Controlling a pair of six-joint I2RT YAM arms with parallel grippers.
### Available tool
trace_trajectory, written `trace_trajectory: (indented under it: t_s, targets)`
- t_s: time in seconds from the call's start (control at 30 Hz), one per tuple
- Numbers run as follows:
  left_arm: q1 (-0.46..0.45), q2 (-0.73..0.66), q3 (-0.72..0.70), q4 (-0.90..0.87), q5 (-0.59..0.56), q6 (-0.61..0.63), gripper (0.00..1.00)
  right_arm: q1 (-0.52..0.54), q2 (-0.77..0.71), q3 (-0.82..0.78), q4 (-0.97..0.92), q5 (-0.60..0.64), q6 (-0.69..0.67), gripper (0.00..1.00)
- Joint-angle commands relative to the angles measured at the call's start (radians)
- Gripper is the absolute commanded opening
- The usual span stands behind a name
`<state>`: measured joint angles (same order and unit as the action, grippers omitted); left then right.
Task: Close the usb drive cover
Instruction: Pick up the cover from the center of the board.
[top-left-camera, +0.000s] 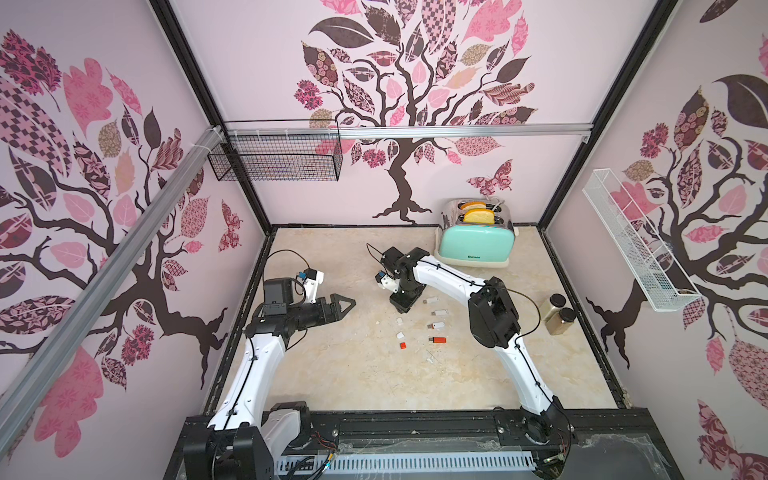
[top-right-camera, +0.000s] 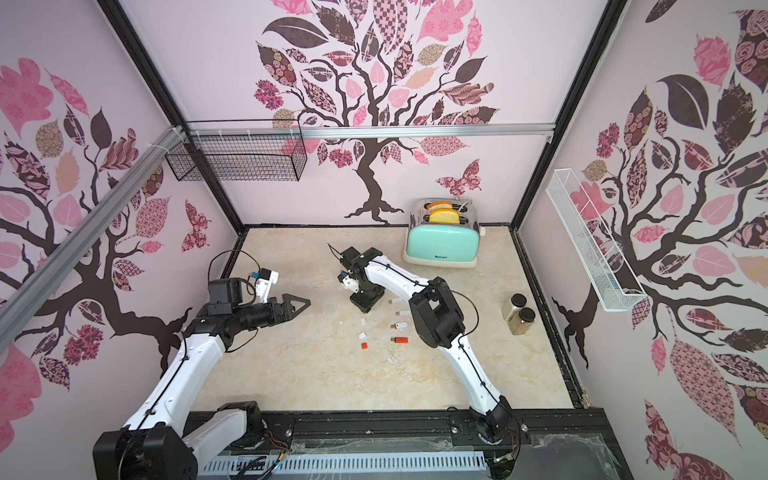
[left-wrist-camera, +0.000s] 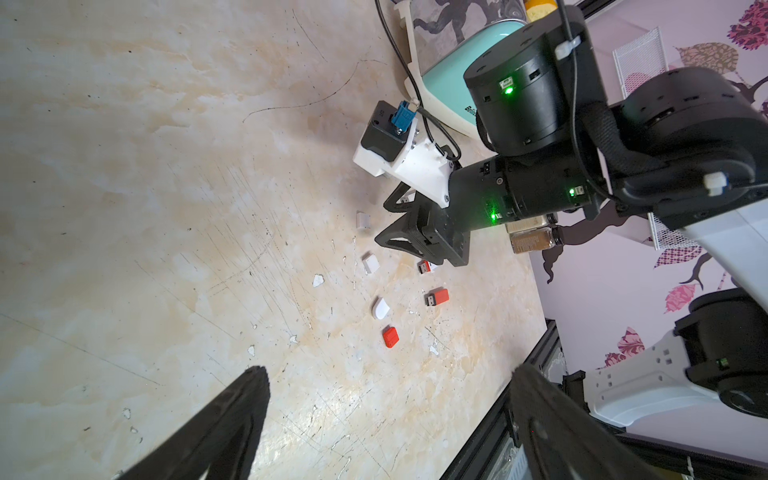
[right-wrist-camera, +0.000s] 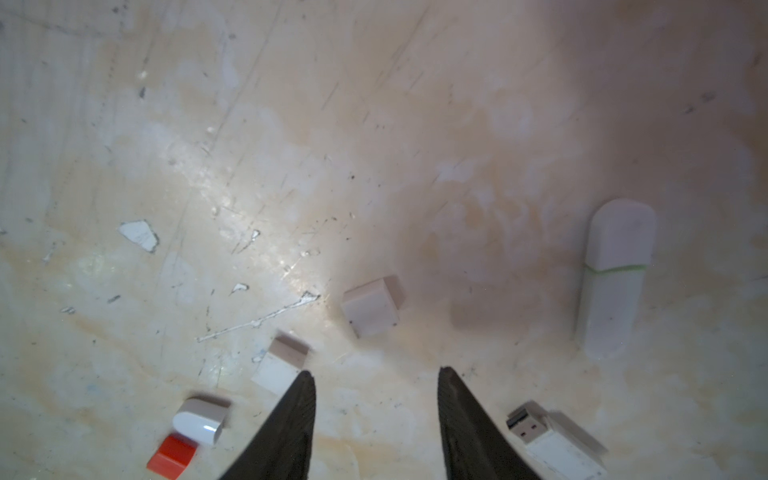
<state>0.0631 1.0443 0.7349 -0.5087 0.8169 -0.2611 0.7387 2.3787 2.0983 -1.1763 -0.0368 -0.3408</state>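
Several usb drives lie mid-table in a column: a capped white drive with a green band (right-wrist-camera: 615, 278), three uncapped white drives (right-wrist-camera: 552, 440) and a red uncapped drive (top-left-camera: 438, 340). Loose covers lie beside them: a square white cover (right-wrist-camera: 372, 307), a second white cover (right-wrist-camera: 282, 361), a rounded white cover (right-wrist-camera: 199, 419) and a red cover (right-wrist-camera: 172, 455). My right gripper (right-wrist-camera: 376, 374) points down just short of the square white cover, open, with nothing between its fingers. My left gripper (top-left-camera: 347, 305) hovers to the left, wide open and empty, its fingers (left-wrist-camera: 249, 399) framing bare table.
A mint toaster (top-left-camera: 476, 243) with bread stands at the back. Two spice jars (top-left-camera: 557, 313) stand near the right edge. A black wire basket (top-left-camera: 276, 156) and a white rack (top-left-camera: 636, 245) hang on the walls. A black rail (top-left-camera: 415, 424) borders the front.
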Motion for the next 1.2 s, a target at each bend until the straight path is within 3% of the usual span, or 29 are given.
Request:
trace_trajectory:
  t_s: [0.0,1.17]
  targets:
    - [0.006,0.004,0.01,0.014,0.016,0.003,0.95,0.008,0.03,0.035,0.003,-0.012,0.002,0.48]
    - [0.006,-0.002,0.018,0.0,0.004,0.011,0.95,0.016,0.058,0.016,0.035,-0.04,0.02,0.32]
